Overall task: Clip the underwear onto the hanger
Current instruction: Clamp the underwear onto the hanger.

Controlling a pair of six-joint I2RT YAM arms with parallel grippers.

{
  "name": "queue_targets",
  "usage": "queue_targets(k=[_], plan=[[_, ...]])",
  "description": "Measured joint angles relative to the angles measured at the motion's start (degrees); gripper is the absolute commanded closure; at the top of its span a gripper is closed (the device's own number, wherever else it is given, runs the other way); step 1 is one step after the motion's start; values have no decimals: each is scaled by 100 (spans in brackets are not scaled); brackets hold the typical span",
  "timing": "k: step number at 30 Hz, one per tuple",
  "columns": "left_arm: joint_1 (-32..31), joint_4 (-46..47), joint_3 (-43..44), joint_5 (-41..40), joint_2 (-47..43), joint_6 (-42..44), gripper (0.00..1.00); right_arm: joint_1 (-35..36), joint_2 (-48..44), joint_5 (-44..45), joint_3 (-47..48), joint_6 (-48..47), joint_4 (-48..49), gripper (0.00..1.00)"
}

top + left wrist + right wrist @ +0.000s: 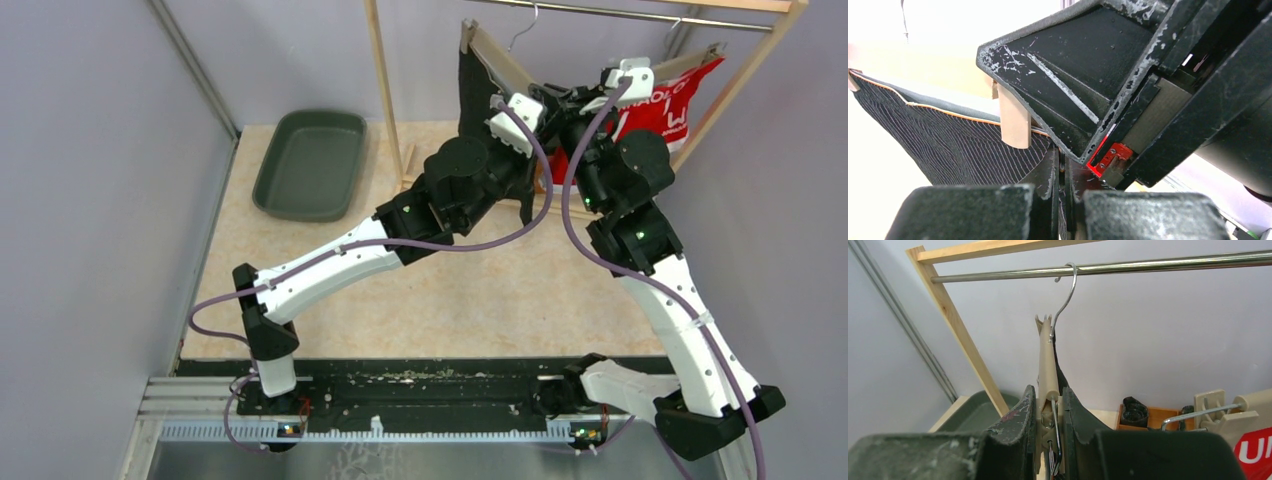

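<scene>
Up on the metal rail, hooked by its wire and seen edge-on from the right wrist: the tan hanger. Clamped around its near clip, the right end effector, fingers pressed to both sides of the tan body. Behind it, a sliver of dark underwear; no telling from this view about any cloth sitting inside that clip. From the left wrist, a clearer look at another corner: striped dark fabric with a grey waistband, already pinched by a tan clip. Counts as one corner done, by the look of it. Just below, the left end effector, clenched tight with fingers pressed together right beside the fabric's edge; impossible to say about a fold trapped between them. From above, hanger tilted, underwear draped from its left end, both arms crowded close under the rail, above the bench. Further along the rail, a red garment. Roughly halfway, then, as a judgement: first clip closed on the waistband, second corner not yet visibly clipped. Left to do: letting the held clip snap closed on the waistband, backing both end effectors away.
</scene>
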Motion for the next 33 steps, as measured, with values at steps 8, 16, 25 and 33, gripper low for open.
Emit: queue_targets(k=[8, 16, 25, 33], plan=[[-2, 94, -203, -15, -149, 46, 100, 11, 37, -234, 20, 81, 11, 100], [-2, 175, -236, -37, -168, 111, 100, 17, 76, -267, 118, 107, -79, 90], [-7, 236, -251, -44, -184, 140, 100, 17, 83, -238, 122, 136, -48, 58], [-72, 275, -264, -66, -304, 140, 100, 22, 20, -203, 114, 258, 79, 42]])
